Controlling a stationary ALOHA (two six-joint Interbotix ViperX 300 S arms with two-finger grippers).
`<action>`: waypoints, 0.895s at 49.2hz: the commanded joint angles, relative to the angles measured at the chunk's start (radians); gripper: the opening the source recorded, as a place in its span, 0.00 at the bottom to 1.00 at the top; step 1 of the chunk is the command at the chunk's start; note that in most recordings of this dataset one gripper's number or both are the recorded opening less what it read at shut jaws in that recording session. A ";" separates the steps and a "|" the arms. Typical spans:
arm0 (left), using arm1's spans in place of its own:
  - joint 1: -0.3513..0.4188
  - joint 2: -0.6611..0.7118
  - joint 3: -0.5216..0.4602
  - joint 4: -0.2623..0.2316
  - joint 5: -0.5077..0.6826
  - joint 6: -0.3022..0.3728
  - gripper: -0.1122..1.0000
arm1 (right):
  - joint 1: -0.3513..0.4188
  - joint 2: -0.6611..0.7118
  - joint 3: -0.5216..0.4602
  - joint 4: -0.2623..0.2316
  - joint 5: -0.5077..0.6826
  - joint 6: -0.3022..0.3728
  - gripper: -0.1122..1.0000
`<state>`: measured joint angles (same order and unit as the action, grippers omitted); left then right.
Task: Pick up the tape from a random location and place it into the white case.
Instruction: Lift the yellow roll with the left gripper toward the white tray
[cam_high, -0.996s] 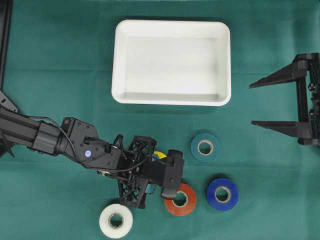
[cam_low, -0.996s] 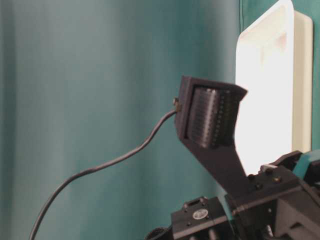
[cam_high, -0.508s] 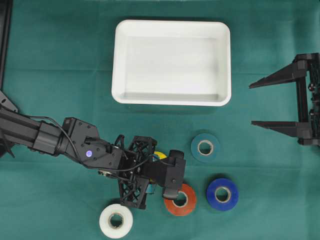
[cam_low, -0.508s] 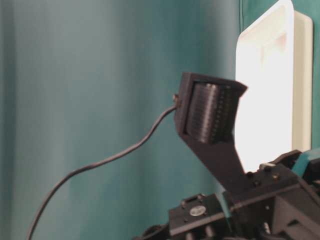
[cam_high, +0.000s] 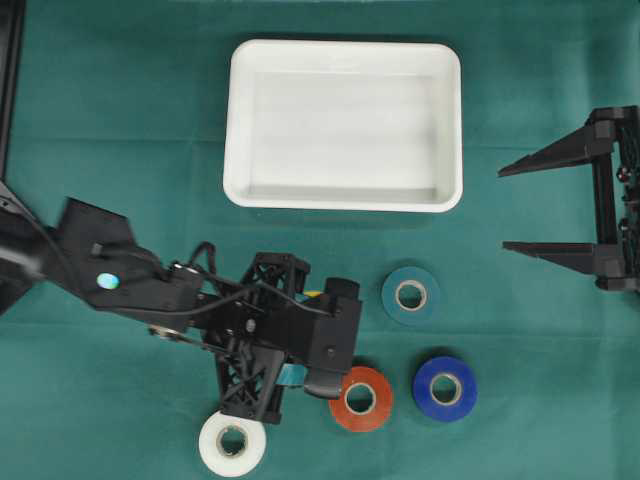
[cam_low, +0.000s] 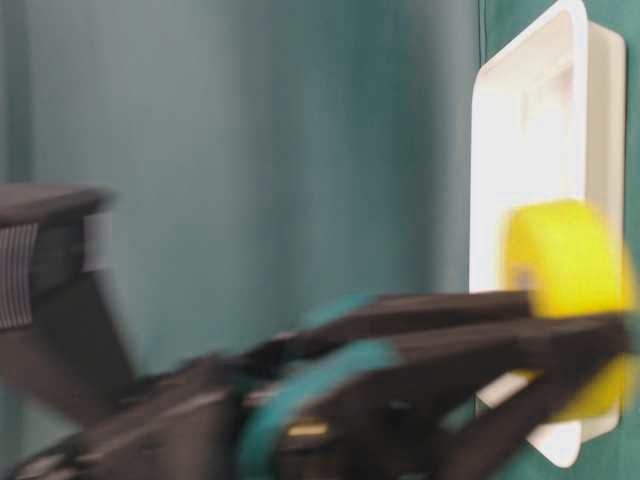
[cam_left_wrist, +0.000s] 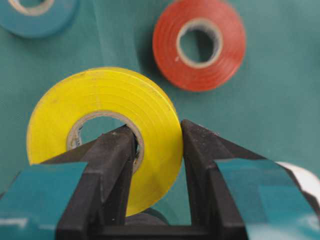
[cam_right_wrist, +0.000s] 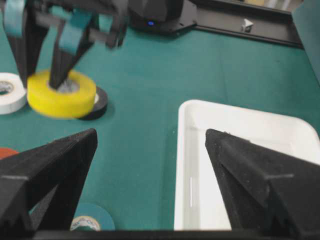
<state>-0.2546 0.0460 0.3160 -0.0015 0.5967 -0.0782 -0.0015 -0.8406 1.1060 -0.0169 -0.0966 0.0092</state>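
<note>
My left end effector (cam_left_wrist: 157, 145) is pinching the yellow tape (cam_left_wrist: 100, 105): one finger (cam_left_wrist: 112, 165) sits inside the roll's core and the other presses the outer face, so the roll's wall is clamped between them. From the right wrist view the yellow roll hangs clear of the green worktop (cam_high: 120, 120), with a black roll (cam_right_wrist: 100, 102) lying flat just beneath and beside it. Just beyond my fingertips lies the red tape (cam_left_wrist: 199, 44), flat on the worktop and apart from the yellow roll. The white tape (cam_high: 232, 443) lies close beside my fingers on the other side. Farther out past the red roll are the teal tape (cam_high: 410, 294) and the blue tape (cam_high: 445, 387), each lying flat and separate. Well beyond the yellow roll, across open cloth, sits the white case (cam_high: 240, 120); nothing shows inside it.

My right end effector (cam_right_wrist: 150, 175) hangs far off at the other side, its two fingers spread wide with nothing between them, the case's near corner showing through the gap.
</note>
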 joint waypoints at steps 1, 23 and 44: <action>-0.003 -0.054 -0.046 0.005 0.015 0.002 0.31 | 0.000 0.005 -0.015 0.002 -0.008 0.002 0.91; -0.008 -0.152 -0.172 0.009 0.167 0.003 0.31 | -0.002 0.020 -0.015 0.002 -0.006 0.002 0.91; -0.006 -0.218 -0.221 0.015 0.253 0.003 0.31 | 0.000 0.021 -0.015 0.002 -0.005 0.002 0.91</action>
<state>-0.2577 -0.1473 0.1289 0.0077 0.8468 -0.0767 -0.0015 -0.8237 1.1060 -0.0153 -0.0966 0.0077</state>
